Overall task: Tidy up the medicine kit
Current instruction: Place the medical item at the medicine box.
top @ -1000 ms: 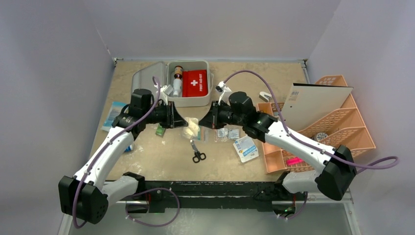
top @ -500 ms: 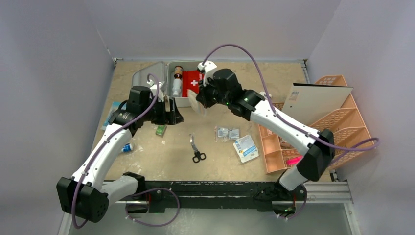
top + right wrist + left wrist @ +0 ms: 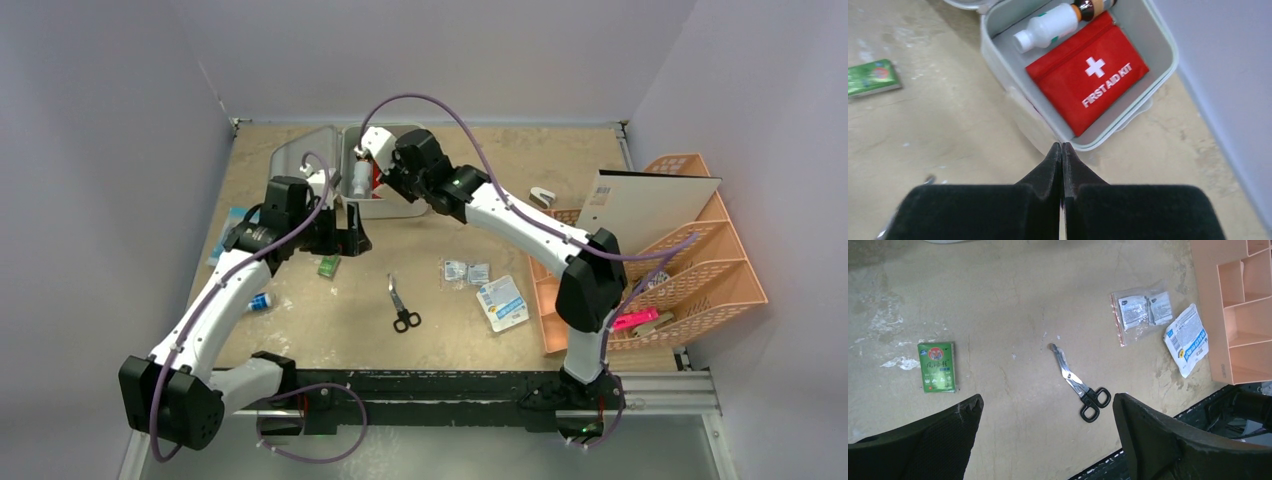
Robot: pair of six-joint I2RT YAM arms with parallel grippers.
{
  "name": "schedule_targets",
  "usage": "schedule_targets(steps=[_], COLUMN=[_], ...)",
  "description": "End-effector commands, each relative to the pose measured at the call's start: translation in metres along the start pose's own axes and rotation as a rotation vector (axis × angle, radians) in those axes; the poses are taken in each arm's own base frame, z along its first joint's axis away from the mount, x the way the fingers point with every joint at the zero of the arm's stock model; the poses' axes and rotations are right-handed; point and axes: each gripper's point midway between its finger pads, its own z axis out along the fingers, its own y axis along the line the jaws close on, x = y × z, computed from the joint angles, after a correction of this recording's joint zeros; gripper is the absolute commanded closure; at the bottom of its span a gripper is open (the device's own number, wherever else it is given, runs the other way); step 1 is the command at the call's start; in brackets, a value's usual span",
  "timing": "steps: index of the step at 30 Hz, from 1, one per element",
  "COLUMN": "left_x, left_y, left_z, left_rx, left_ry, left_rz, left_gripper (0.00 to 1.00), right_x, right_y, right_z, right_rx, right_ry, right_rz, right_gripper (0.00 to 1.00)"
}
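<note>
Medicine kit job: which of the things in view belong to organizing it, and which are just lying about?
Likely the job's: medicine kit, with the red pouch and white bottle inside it; loose scissors, green sachet, clear bag of packets, blue-and-white packet.
Just lying about: peach organizer, white board against it, pink item.
</note>
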Motion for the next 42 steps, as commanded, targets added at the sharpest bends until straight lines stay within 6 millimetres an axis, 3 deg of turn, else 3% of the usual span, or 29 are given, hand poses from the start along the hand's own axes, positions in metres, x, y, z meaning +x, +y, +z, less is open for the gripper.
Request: schedule_targets(steps=[1, 8, 17, 22, 27, 34, 40, 42], left_x=[-0.011, -0.018, -0.032, -0.035, -0.042, -0.043, -0.041, -0.042], left_y=[0.007, 0.018, 0.029, 0.035, 0.027, 0.026, 0.027, 0.026], left_z=[-0.013, -0.029, -0.059, -0.068, -0.086, -0.096, -0.094, -0.096], left_rx=[-0.044, -0.118, -0.217, -0.260, -0.233, -0.237, -0.238, -0.238], left_ry=[-0.067, -0.134, -0.277, -0.315, -0.412, -0.452, -0.446, -0.447], left_rz=[0.050, 0.063, 0.080, 0.073, 0.090, 0.091, 0.087, 0.086], left_gripper=[0.00, 0.00, 0.01, 0.01, 0.01, 0.01, 0.02, 0.02], right_x=[-0.030, -0.041, -0.026, -0.025, -0.039, -0.024, -0.047, -0.044], right_y=[-0.044, -0.071, -0.120, -0.153, -0.162, -0.163, -0.173, -0.165], right_z=[0.007, 0.044, 0.112, 0.129, 0.140, 0.167, 0.163, 0.165], right_rx=[0.165, 0.227, 0.305, 0.366, 0.390, 0.442, 0.509, 0.483], right_ry=[-0.042, -0.042, 0.003, -0.022, -0.106, -0.111, -0.183, -0.187], right_rz=[-0.185, -0.283, -0.405, -0.421, -0.464, -0.501, -0.549, -0.577], right_gripper=[1.00, 1.00, 1.00, 1.00, 1.00, 1.00, 1.00, 1.00])
